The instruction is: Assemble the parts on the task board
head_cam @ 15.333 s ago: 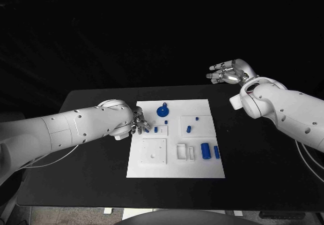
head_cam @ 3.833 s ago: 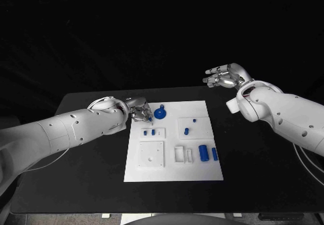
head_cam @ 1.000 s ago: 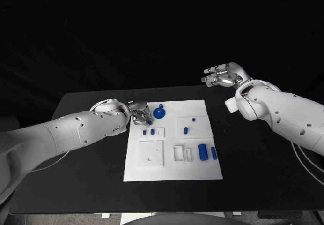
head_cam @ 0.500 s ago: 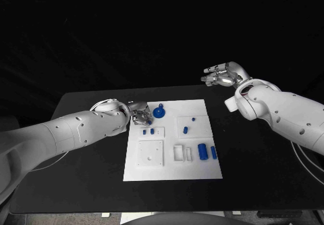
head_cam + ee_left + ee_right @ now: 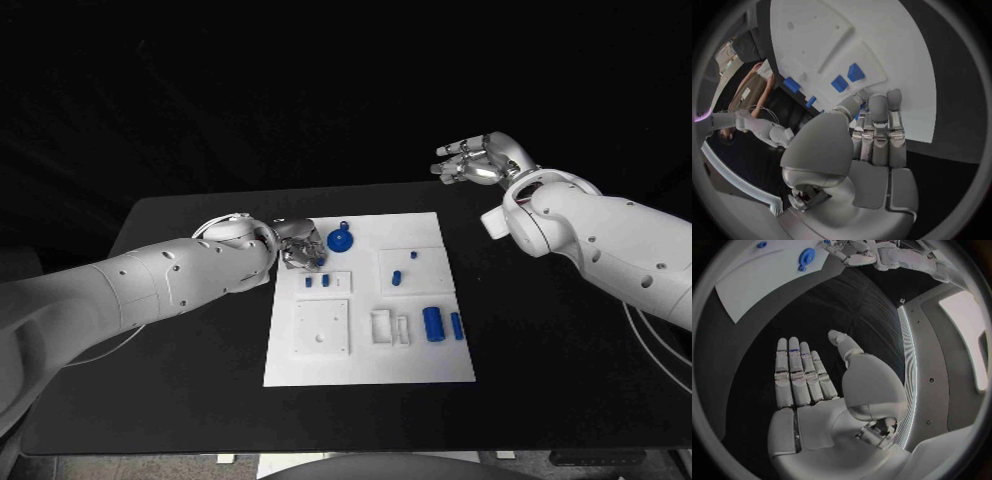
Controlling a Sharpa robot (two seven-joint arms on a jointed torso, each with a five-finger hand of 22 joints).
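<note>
The white task board [image 5: 368, 350] lies mid-table. My left hand [image 5: 300, 247] hovers at its far-left corner, beside a blue round disc [image 5: 342, 239]. Thumb and fingers pinch a small blue part [image 5: 858, 115], mostly hidden. Just past the fingertips, two small blue pegs [image 5: 307, 283] [image 5: 327, 280] stand in a raised block; the left wrist view shows these pegs [image 5: 856, 72] [image 5: 839, 83] too. Two more pegs [image 5: 413, 255] [image 5: 398, 277] stand further right. My right hand [image 5: 480, 160] is raised beyond the table's far right corner, its fingers [image 5: 798, 372] straight and holding nothing.
A large blue cylinder [image 5: 433, 322] and a thinner one [image 5: 457, 324] lie on the board's right side. A white square plate [image 5: 323, 327] and white slotted holders [image 5: 389, 327] sit near them. Bare black table [image 5: 159, 370] surrounds the board.
Since the earliest frames my left hand has moved from the peg block to the board's far-left corner. Over the last second both hands have stayed almost still.
</note>
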